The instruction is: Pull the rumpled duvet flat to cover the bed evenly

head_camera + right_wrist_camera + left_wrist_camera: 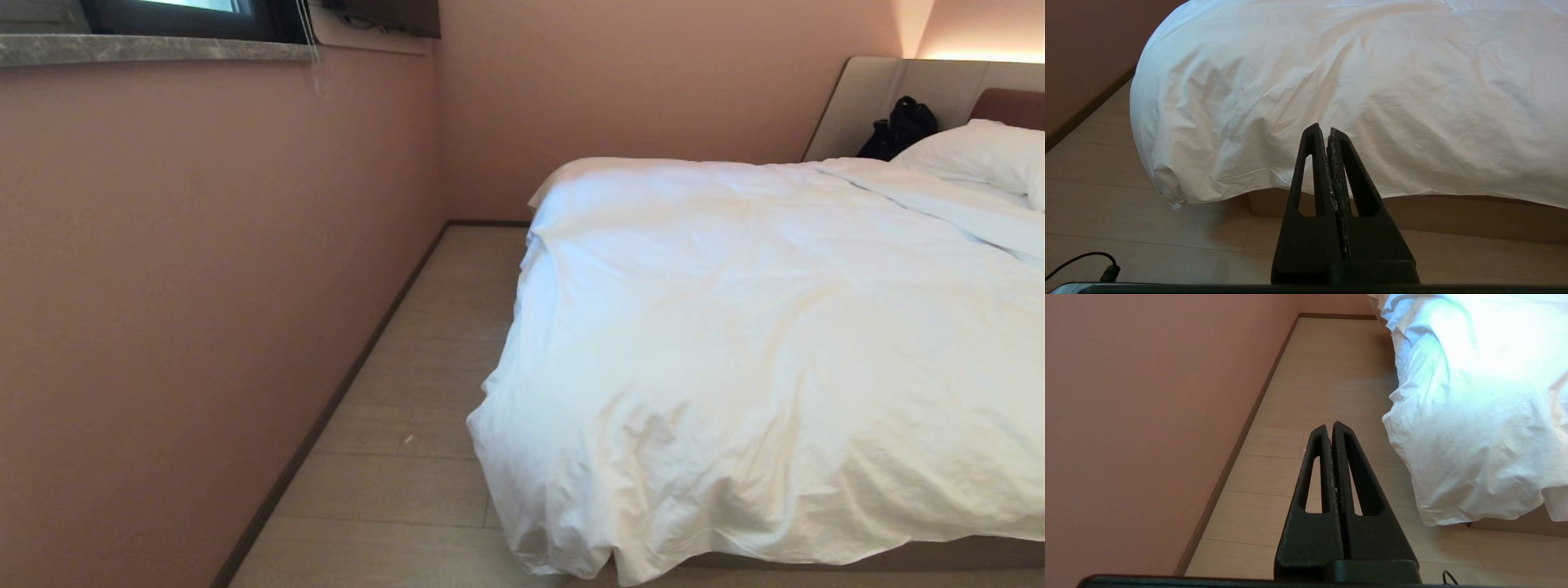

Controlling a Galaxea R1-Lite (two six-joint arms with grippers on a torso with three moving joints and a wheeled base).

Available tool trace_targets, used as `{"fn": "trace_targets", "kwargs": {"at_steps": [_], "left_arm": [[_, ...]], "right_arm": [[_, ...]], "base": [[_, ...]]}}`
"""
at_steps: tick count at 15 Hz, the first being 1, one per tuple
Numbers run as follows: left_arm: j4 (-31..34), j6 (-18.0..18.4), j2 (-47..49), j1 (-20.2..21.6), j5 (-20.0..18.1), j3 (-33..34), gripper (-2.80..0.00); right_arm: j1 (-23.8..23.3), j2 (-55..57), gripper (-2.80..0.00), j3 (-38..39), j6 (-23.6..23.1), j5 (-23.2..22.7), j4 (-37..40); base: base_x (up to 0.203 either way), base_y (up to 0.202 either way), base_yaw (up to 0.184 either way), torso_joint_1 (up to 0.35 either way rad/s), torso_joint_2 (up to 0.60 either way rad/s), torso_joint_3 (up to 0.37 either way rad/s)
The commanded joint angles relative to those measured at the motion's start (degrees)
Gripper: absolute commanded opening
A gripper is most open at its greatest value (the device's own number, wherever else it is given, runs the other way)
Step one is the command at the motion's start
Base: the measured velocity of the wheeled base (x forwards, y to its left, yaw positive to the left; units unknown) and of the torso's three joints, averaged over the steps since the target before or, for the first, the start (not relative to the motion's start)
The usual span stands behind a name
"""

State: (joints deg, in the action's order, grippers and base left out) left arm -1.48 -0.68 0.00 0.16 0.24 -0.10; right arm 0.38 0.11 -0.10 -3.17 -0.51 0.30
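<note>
From the head camera we see the puffy white wrinkled duvet point(759, 343) draped over the low wide bed point(939, 554), its near corner hanging toward the floor; creases remain, so smoothing looks unstarted. At our left wrist, the black left gripper point(1330, 426) is pressed closed, empty, over floor. At our right wrist, the black right gripper point(1324, 130) is likewise closed and empty, facing the duvet's hanging edge.

Left hand point(1332, 425) and right hand point(1324, 128) both closed.
</note>
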Motion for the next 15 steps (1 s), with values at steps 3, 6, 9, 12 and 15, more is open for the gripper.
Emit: {"fn": "trace_targets", "kwargs": {"at_steps": [3,6,9,12,15], "left_arm": [[0.0,0.1,0.0,0.0,0.0,0.0,-2.8],[0.0,0.0,0.0,0.0,0.0,0.0,-2.8],[0.0,0.0,0.0,0.0,0.0,0.0,-2.8],[0.1,0.0,0.0,0.0,0.0,0.0,-2.8],[0.1,0.0,0.0,0.0,0.0,0.0,-2.8]], "right_arm": [[0.0,0.1,-2.8,0.0,-0.1,0.1,0.1],[0.1,0.0,-2.8,0.0,0.0,0.1,0.1],[0.0,0.1,-2.8,0.0,-0.1,0.1,0.1],[0.1,0.1,-2.8,0.0,-0.1,0.1,0.1],[0.0,0.1,-2.8,0.0,-0.3,-0.3,0.1]], "base": [[0.0,0.0,0.0,0.0,0.0,0.0],[0.0,0.0,0.0,0.0,0.0,0.0],[0.0,0.0,0.0,0.0,0.0,0.0],[0.0,0.0,0.0,0.0,0.0,0.0],[-0.021,0.0,-0.001,0.002,0.0,0.001]]}}
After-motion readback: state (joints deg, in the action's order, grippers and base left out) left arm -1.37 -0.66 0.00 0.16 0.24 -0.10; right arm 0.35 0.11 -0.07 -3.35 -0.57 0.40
